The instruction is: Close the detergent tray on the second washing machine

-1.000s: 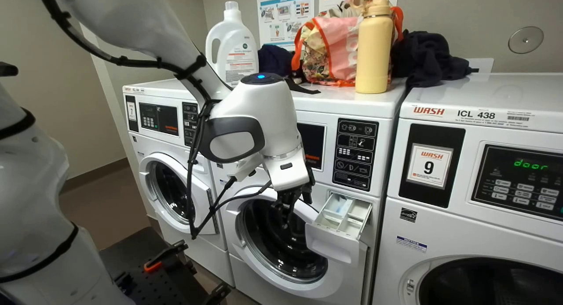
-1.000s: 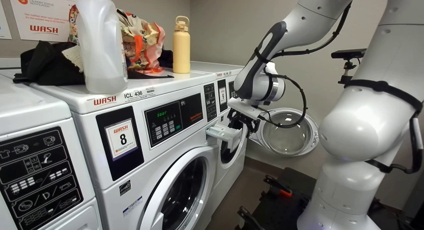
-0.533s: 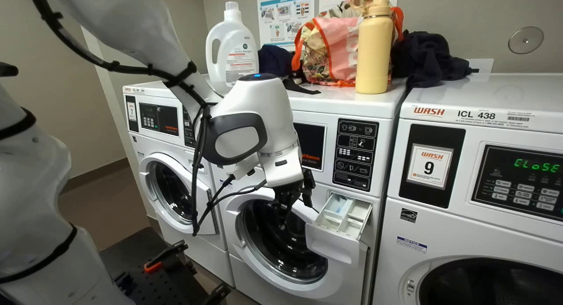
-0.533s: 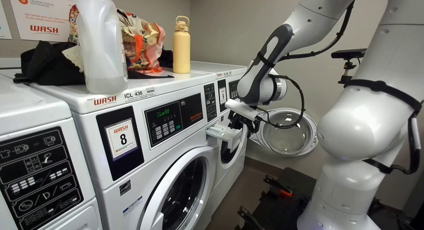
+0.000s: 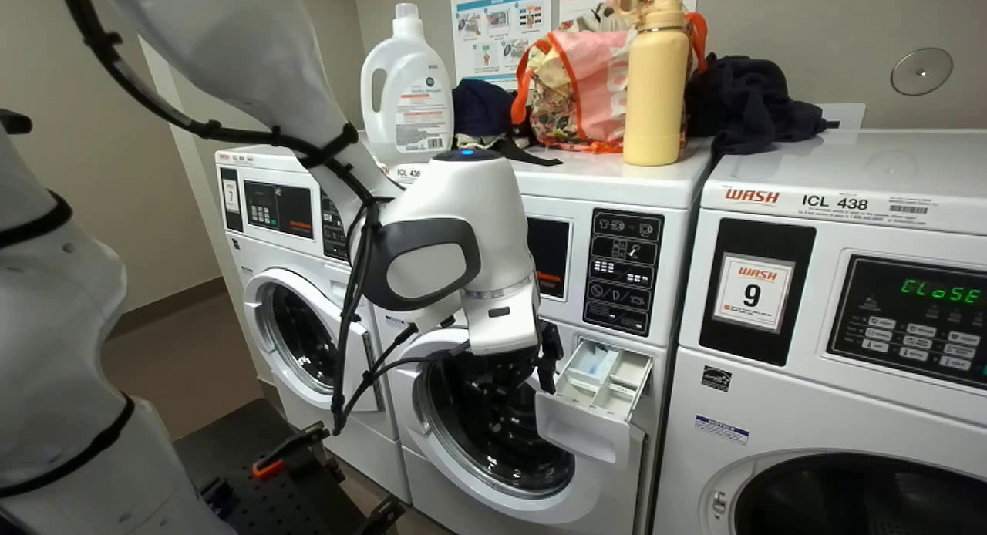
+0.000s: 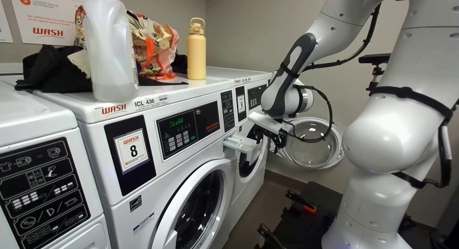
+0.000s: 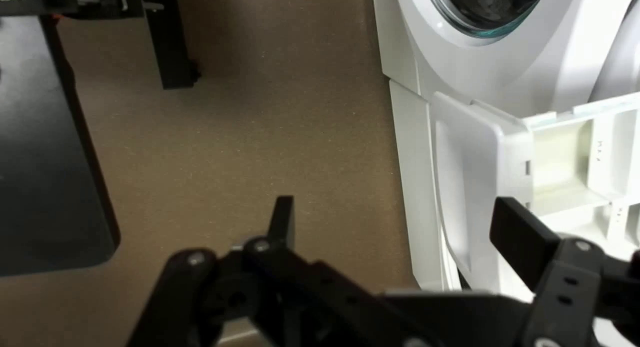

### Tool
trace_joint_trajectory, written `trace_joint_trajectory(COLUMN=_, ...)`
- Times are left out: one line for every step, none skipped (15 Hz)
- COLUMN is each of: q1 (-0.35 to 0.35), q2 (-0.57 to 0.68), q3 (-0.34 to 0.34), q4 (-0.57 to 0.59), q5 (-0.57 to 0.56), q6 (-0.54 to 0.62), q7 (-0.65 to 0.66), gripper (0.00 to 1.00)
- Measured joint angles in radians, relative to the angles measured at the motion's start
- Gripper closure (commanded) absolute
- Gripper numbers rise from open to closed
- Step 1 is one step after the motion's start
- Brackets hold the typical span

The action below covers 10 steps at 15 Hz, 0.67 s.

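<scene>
The white detergent tray [image 5: 582, 427] is pulled out of the second washing machine [image 5: 632, 192], the washer with the "8" placard [image 6: 118, 191]. The tray also shows in an exterior view [image 6: 242, 144] and at the right of the wrist view [image 7: 515, 162], with its inner compartments visible from above. My gripper [image 7: 397, 207] is open and empty, its fingers wide apart. In the wrist view one finger overlaps the tray's front part and the other is over the floor. In an exterior view the gripper [image 5: 523, 392] is just left of the tray front. I cannot tell whether they touch.
The washer's round door [image 5: 409, 473] stands below the gripper. A washer with a "9" placard [image 5: 752, 292] is beside it. A detergent jug [image 5: 409, 88], a bag [image 5: 586, 88] and a yellow bottle [image 5: 655, 88] stand on top. A black cart [image 7: 45, 162] stands across the floor.
My gripper has moved down and slightly right in an exterior view, closer to the tray front. The tray has not moved. The washer displays changed from "door" to "close".
</scene>
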Motion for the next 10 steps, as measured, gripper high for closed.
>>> trace_joint_trajectory(q1=0.002, q2=0.023, q3=-0.011, q4=0.01, q5=0.0, q6=0.0, q7=0.0, gripper=0.0)
trace_joint_trajectory(q1=0.005, q2=0.048, q3=-0.023, q4=0.023, q5=0.007, q6=0.0, q7=-0.003, gripper=0.0)
trace_joint_trajectory(q1=0.01, q2=0.075, q3=-0.035, q4=0.038, q5=0.018, q6=0.0, q7=-0.006, gripper=0.0)
trace_joint_trajectory(q1=0.018, q2=0.102, q3=-0.048, q4=0.056, q5=0.029, q6=0.0, q7=-0.007, gripper=0.0)
trace_joint_trajectory(q1=0.027, q2=0.129, q3=-0.057, q4=0.074, q5=0.049, q6=0.0, q7=-0.012, gripper=0.0)
trace_joint_trajectory(q1=0.038, q2=0.155, q3=-0.065, q4=0.093, q5=0.076, q6=0.0, q7=-0.025, gripper=0.0)
trace_joint_trajectory(q1=0.048, q2=0.182, q3=-0.071, q4=0.113, q5=0.101, q6=-0.002, q7=-0.032, gripper=0.0)
trace_joint_trajectory(q1=0.056, q2=0.208, q3=-0.075, q4=0.134, q5=0.124, q6=-0.005, q7=-0.042, gripper=0.0)
trace_joint_trajectory(q1=0.063, q2=0.231, q3=-0.077, q4=0.153, q5=0.151, q6=-0.011, q7=-0.051, gripper=0.0)
trace_joint_trajectory(q1=0.069, q2=0.249, q3=-0.079, q4=0.171, q5=0.177, q6=-0.016, q7=-0.065, gripper=0.0)
